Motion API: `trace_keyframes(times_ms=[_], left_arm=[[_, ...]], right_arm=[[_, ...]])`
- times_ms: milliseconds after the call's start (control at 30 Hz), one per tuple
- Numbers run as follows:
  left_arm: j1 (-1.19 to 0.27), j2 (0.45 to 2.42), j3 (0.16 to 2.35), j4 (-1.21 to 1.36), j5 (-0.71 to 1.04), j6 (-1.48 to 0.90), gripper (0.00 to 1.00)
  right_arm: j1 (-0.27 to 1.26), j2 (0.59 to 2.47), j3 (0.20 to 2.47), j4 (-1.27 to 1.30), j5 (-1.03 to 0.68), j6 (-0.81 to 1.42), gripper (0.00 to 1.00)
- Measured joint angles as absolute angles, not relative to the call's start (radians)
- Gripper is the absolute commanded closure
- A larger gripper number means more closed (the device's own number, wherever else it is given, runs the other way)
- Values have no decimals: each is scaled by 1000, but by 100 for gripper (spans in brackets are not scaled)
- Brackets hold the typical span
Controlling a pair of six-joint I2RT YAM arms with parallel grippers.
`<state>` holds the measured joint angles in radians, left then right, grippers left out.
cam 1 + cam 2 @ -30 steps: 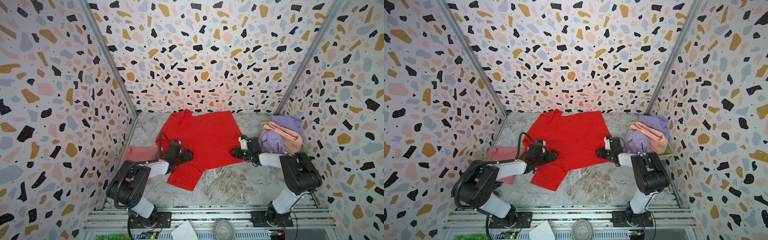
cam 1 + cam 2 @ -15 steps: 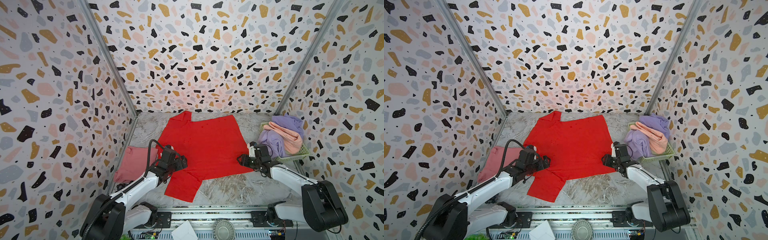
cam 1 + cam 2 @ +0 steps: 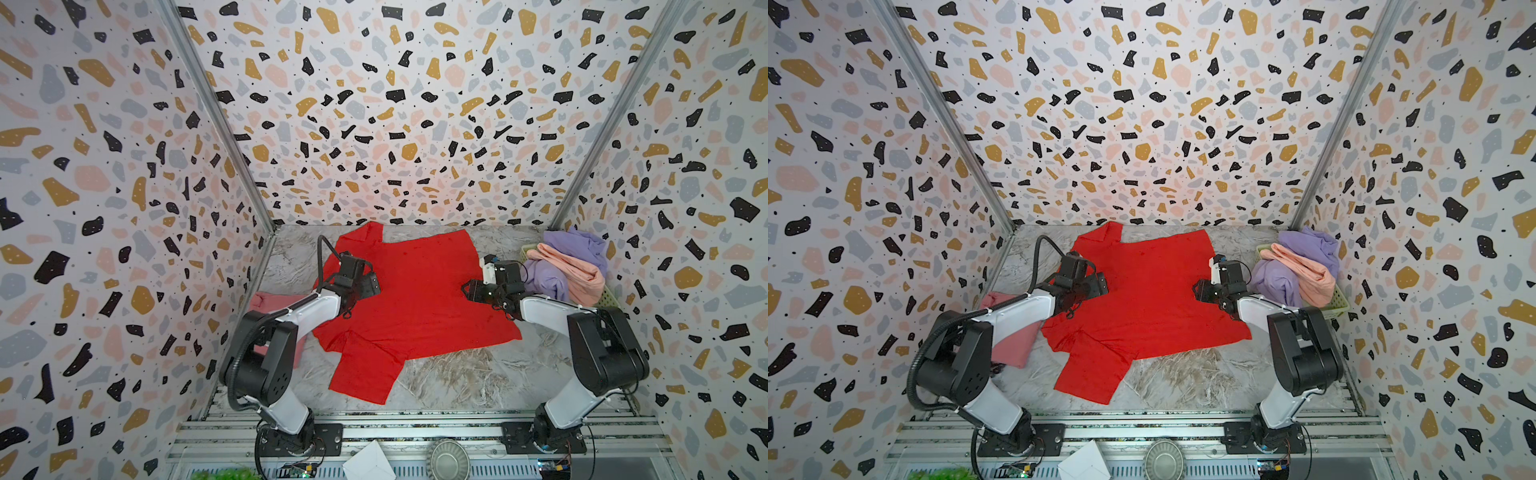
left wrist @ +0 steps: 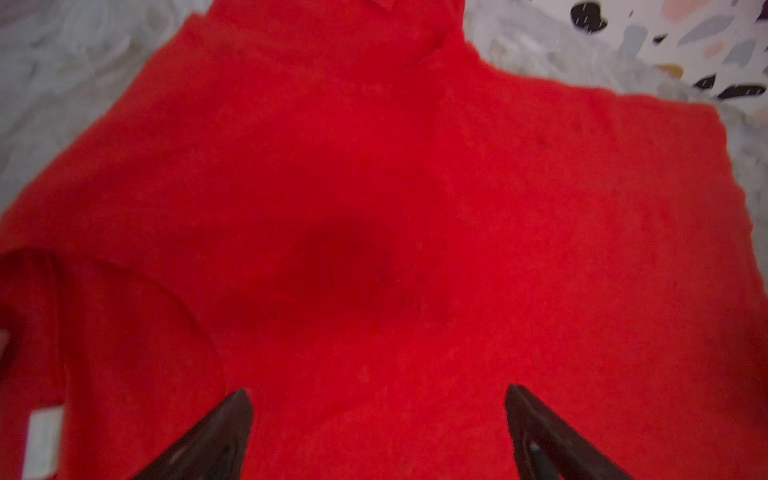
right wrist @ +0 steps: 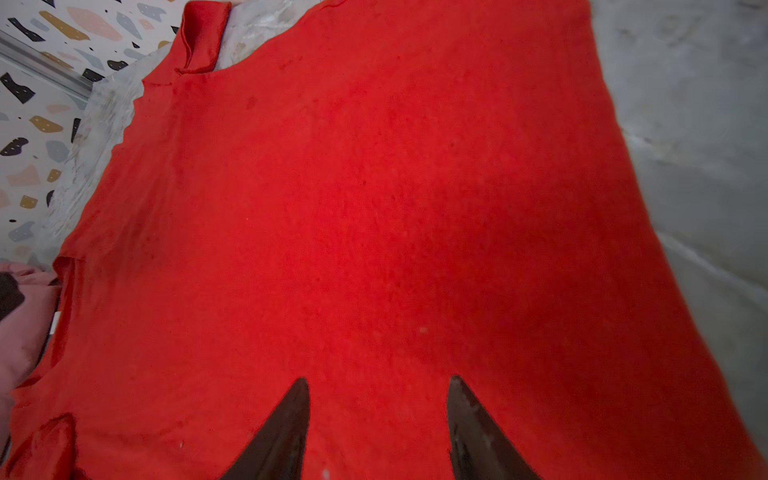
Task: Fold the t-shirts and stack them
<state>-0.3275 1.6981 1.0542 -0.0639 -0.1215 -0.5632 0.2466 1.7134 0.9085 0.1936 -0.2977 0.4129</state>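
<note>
while both arms are reaching in over the marble-patterned surface (image 3: 457, 374), the red t-shirt (image 3: 415, 299) is lying spread flat in the middle of it, collar end to the left and hem to the right, with one sleeve pointing toward the back wall and the other, creased at its base, lying toward the front rail. the left pincer (image 3: 371, 285) is sitting over the collar end of the shirt; in the left wrist view its fingers (image 4: 224, 432) are standing wide apart with only flat red cloth showing between them and nothing gripped. the right pincer (image 3: 468, 289) is sitting over the hem end; in the right wrist view its fingers (image 5: 291, 415) are standing moderately apart, narrower than the left pair, again with bare red cloth between them and nothing held. whether either pincer is touching the fabric cannot be told. the dusty pink t-shirt (image 3: 1013, 340) is lying in a compact, seemingly folded shape at the left edge of the surface, partly hidden behind the left arm and just beside the red one. the lavender t-shirt (image 3: 577, 245) and the peach t-shirt (image 3: 569, 270) are lying crumpled together in the pale green basket (image 3: 1339, 305) at the back right corner, the peach one draping across the lavender one
</note>
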Motion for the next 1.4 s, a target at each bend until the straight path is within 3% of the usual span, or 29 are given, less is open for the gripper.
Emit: trace_keyframes(times_ms=[167,400,667,1067,1233,1400], left_arm=[[-274,1892,1261,-39,-105,-550,5],[-222,2083,1409,-55,-63,-550,6],[-219,2159,1460,-50,-18,-554,6],[-219,2454,1890,-20,189,-526,13],[-219,2376,1811,-33,231,-472,12],[-223,2069,1522,9,254,-461,12]], right_arm=[[239,1860,1054,237,-331,420,47],[221,1954,1082,252,-358,450,48],[211,1870,939,261,-325,517,48],[131,1869,943,255,-305,525,48],[113,1878,969,241,-319,494,48],[117,1834,966,202,-353,468,47]])
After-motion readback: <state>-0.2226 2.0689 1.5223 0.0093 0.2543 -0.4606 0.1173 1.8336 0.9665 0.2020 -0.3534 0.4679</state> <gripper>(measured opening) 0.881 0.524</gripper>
